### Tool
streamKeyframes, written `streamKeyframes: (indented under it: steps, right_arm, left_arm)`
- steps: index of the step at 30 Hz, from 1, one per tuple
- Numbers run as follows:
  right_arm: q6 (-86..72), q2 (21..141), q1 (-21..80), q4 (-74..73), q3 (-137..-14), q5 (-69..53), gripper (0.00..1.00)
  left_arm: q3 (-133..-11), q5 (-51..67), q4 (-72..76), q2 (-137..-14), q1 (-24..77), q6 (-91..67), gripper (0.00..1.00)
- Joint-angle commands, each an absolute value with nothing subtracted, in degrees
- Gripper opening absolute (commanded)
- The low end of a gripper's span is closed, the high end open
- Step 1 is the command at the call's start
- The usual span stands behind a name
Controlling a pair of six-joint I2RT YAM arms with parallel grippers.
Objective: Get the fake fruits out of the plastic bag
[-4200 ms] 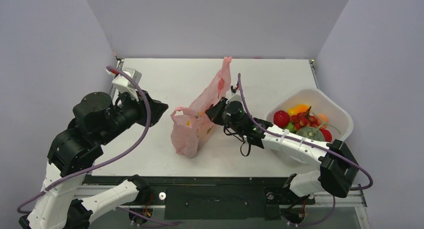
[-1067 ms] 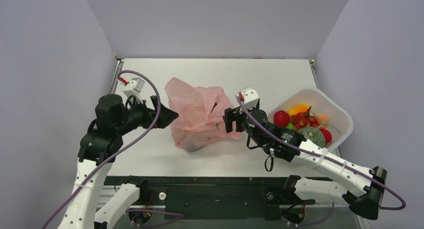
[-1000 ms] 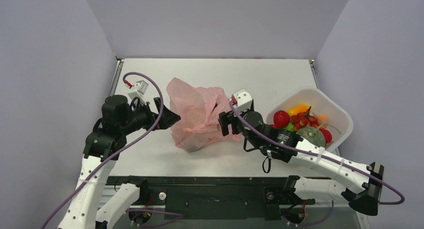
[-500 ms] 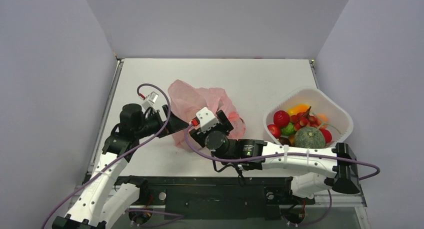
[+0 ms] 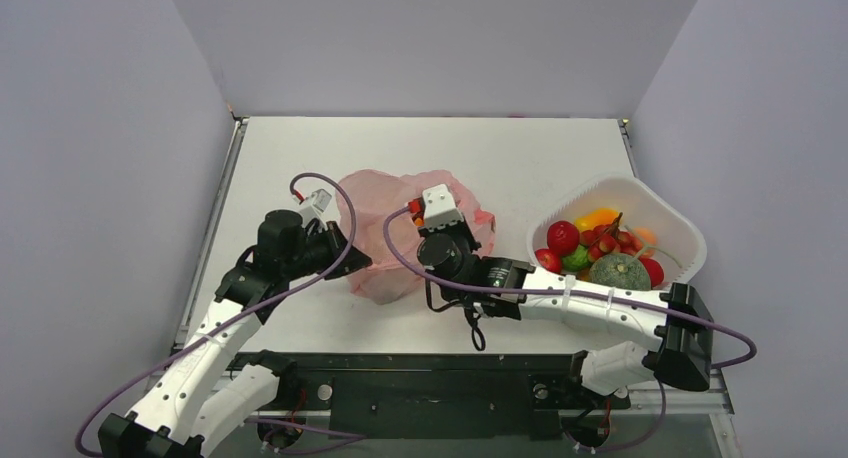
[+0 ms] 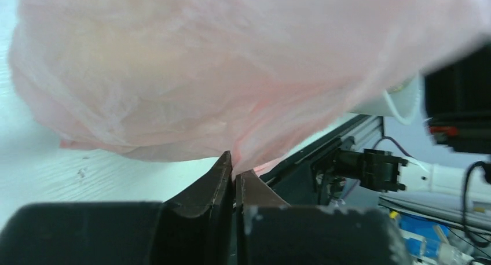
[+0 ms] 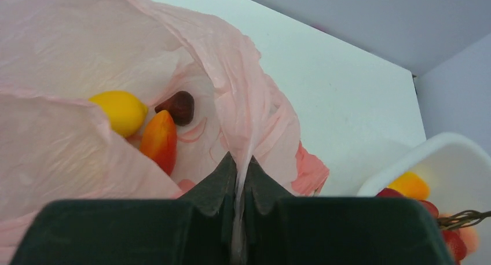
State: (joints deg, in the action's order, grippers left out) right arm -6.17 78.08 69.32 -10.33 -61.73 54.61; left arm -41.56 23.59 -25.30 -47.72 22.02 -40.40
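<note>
Both grippers were clamped on film, nothing released. Left gripper (image 6: 234, 175) was pinched shut on a fold at the rim of the pink plastic bag (image 5: 375, 198), well above the table (image 5: 520, 148). Right gripper (image 7: 238, 181) was clenched on a thin pleat near the bag's mouth.

The bag lay slumped mid-table, between the two arms. Fruits were in the bag, visible in the right wrist view: yellow fruit (image 7: 118, 110), orange-red fruit (image 7: 159, 140), dark brown fruit (image 7: 179, 107), bunched together in the open pocket. White basket (image 5: 672, 218) sat well apart to the right, already holding other fruit.

Risks as I read them:
- Film was thin and both bites were narrow. Pulling apart hard could tear it or let the pleat slide out of the jaws.
- Left grip looked to be near the mouth. Tipping the bag would dump the fruit uncontrolled, and round pieces could roll off the table.
- Pulling in the wrong direction could collapse the mouth over the fruit instead of opening it.
</note>
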Motion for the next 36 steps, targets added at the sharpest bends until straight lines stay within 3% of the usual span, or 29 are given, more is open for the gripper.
streamKeyframes:
  steps: [1, 5, 11, 17, 19, 22, 25, 26, 29, 32, 35, 36]
  right_arm:
    - [-7.21, 73.86, 65.0, -9.39, -64.52, 53.92, 0.0]
    - [-7.88, 72.54, 57.57, -9.16, -66.16, 50.79, 0.0]
    - [-10.44, 76.57, 38.42, -9.64, -71.91, 37.8, 0.0]
    - [-12.91, 83.19, 34.75, -19.63, -81.89, 25.13, 0.02]
    - [-12.8, 83.11, 36.37, -21.47, -82.67, 24.95, 0.14]
    - [-11.95, 82.32, 38.81, -26.19, -84.05, 29.05, 0.41]
    - [-11.45, 79.83, 41.93, -29.93, -84.51, 32.39, 0.57]
    - [-11.23, 78.38, 42.5, -31.37, -84.15, 33.34, 0.6]
    - [-11.96, 74.56, 45.06, -33.67, -82.7, 34.69, 0.63]
    - [-14.95, 68.95, 47.37, -34.5, -79.6, 32.82, 0.64]
    - [-19.49, 65.17, 49.04, -32.79, -75.48, 28.58, 0.64]
    - [-20.07, 63.47, 49.99, -32.0, -74.43, 27.7, 0.64]
  left_arm:
    - [-43.68, 16.05, -33.09, -47.76, 22.32, -35.24, 0.0]
    - [-44.33, 14.24, -39.97, -45.99, 22.33, -33.13, 0.0]
    - [-43.25, 20.08, -40.89, -40.96, 22.32, -34.6, 0.0]
    - [-41.0, 32.07, -33.64, -39.47, 22.35, -38.96, 0.0]
    - [-40.59, 32.89, -32.11, -39.31, 22.39, -40.06, 0.0]
    - [-40.54, 33.31, -31.04, -39.83, 22.42, -40.44, 0.0]
    - [-40.67, 35.08, -29.97, -40.73, 22.43, -40.3, 0.0]
    - [-41.19, 35.2, -30.02, -41.3, 22.46, -39.76, 0.14]
    - [-43.2, 34.74, -31.75, -42.15, 22.48, -37.92, 0.29]
    - [-47.13, 33.64, -34.4, -42.36, 22.39, -34.54, 0.58]
    - [-50.75, 33.07, -35.94, -43.06, 22.33, -31.15, 0.79]
    - [-52.66, 32.88, -36.67, -43.24, 22.33, -30.56, 0.82]
